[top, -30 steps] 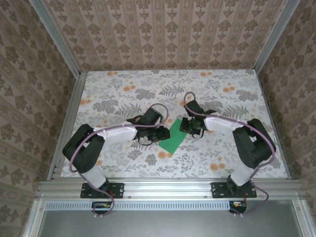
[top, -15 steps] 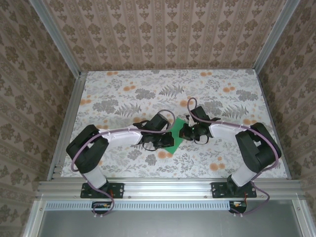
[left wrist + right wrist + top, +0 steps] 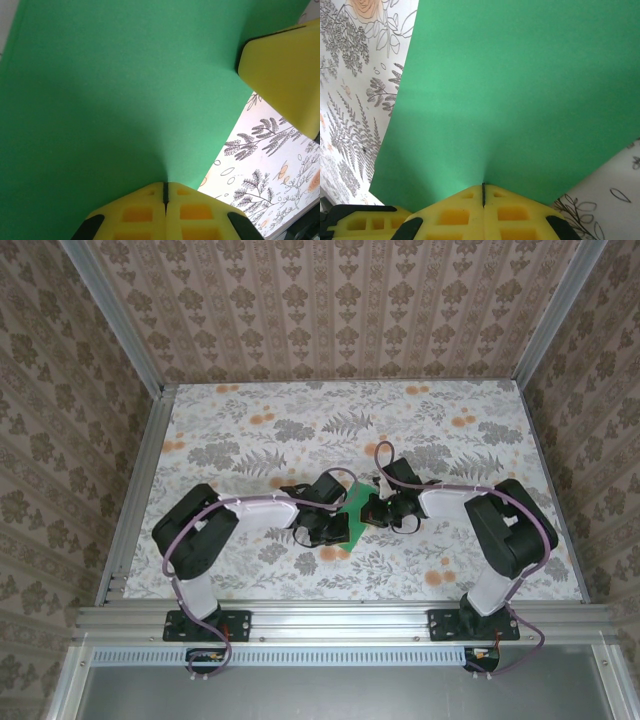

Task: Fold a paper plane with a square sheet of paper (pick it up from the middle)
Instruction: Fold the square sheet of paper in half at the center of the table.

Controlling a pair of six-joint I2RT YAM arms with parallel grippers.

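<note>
Presently noted at the middle of the floral-patterned tabletop (image 3: 300, 420): green paper sheet (image 3: 352, 517), largely hidden from above by the two wrists. Left gripper (image 3: 338, 528) on the sheet's left side, right gripper (image 3: 377, 508) on its right side. Heads close together, with a narrow strip of green showing between them.

From the left wrist: left gripper (image 3: 165, 186) with yellow fingers pressed together, pinching the edge of the green paper sheet (image 3: 110, 100). Paper bowed as it spreads away from the pinch, faint crease discernible. Second yellow pad (image 3: 282, 75) at upper right, overlapping the sheet's far edge; cannot tell for certain whose. Bare patterned tabletop (image 3: 260, 165) past the right edge of the paper.

From the right wrist: right gripper (image 3: 483, 187) likewise clamped tight on the sheet's edge, green paper sheet (image 3: 520, 90) fanning out above the pinch. Yellow block (image 3: 365, 222) at the lower left, just beside the sheet's corner. Fern-print tabletop (image 3: 355, 100) to the left of the paper.

Cannot tell whether the paper lies on the cloth or is raised off it.

Surroundings: wallpapered walls (image 3: 330, 310) on three sides, aluminium frame rails (image 3: 340, 618) along the near edge, purple cables (image 3: 385, 455) looping over each wrist. In the way of an overhead check: both wrists.
</note>
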